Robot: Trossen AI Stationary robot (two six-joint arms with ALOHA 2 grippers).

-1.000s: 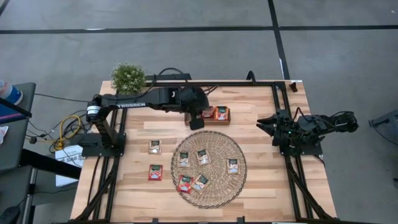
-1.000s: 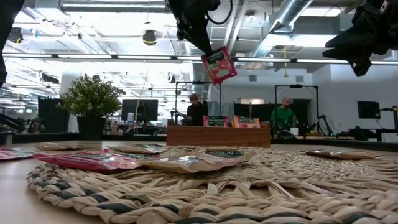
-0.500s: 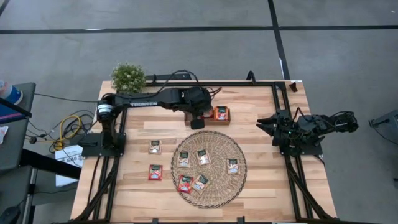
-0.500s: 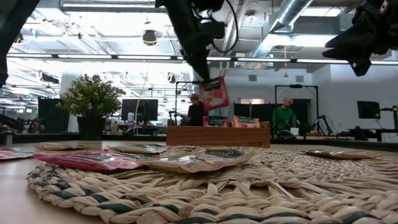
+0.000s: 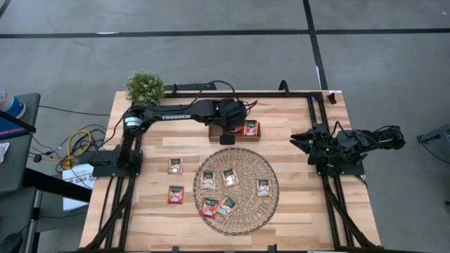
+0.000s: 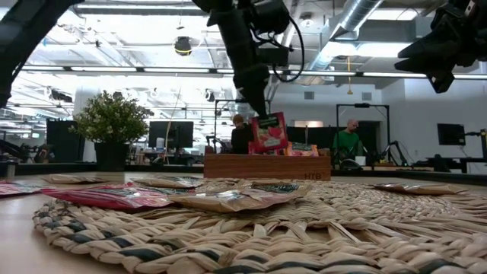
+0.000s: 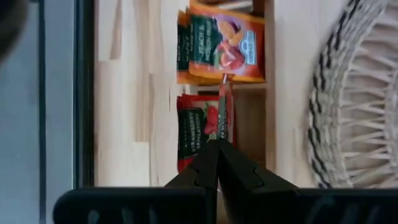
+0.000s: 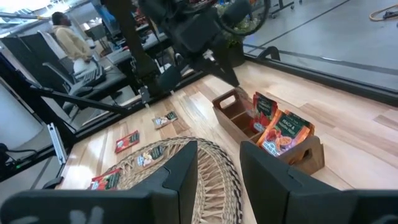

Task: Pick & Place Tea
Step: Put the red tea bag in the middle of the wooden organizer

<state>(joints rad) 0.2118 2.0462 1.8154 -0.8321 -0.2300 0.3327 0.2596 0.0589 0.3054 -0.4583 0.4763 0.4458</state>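
Observation:
My left gripper [image 5: 226, 131] is over the small wooden tray [image 5: 247, 138] at the table's far middle, shut on a red tea sachet [image 6: 268, 132]. The wrist view shows that sachet edge-on [image 7: 222, 112] above the tray's middle compartment, beside another red sachet [image 7: 198, 127] standing there. An orange sachet [image 7: 227, 37] fills the adjoining compartment. Several sachets [image 5: 230, 177] lie flat on the round wicker mat [image 5: 242, 157], and two more [image 5: 175, 166] [image 5: 175, 194] on the wood to its left. My right gripper [image 5: 298, 140] waits open at the table's right. My left gripper pinches the red sachet by its top edge [image 6: 262, 117] between the two shut fingers, which come from above, pointing down. The sachet hangs upright below the fingertips [image 7: 211, 155], with its lower edge level with the tray's rim [image 6: 266, 157]. I cannot tell whether it touches the tray.
A small potted plant [image 5: 145, 87] stands at the far left corner. The black frame rails [image 5: 313, 119] run along the table's sides. Bare wood lies between the mat and the right arm [image 5: 292, 176]. People sit at desks beyond the table [image 6: 348, 141].
My left gripper has come down and shifted slightly toward the table's right, over the wooden tray. The red sachet it holds was tilted and high above the tray; it now hangs upright with its lower edge at the tray. The gripper has stayed shut.

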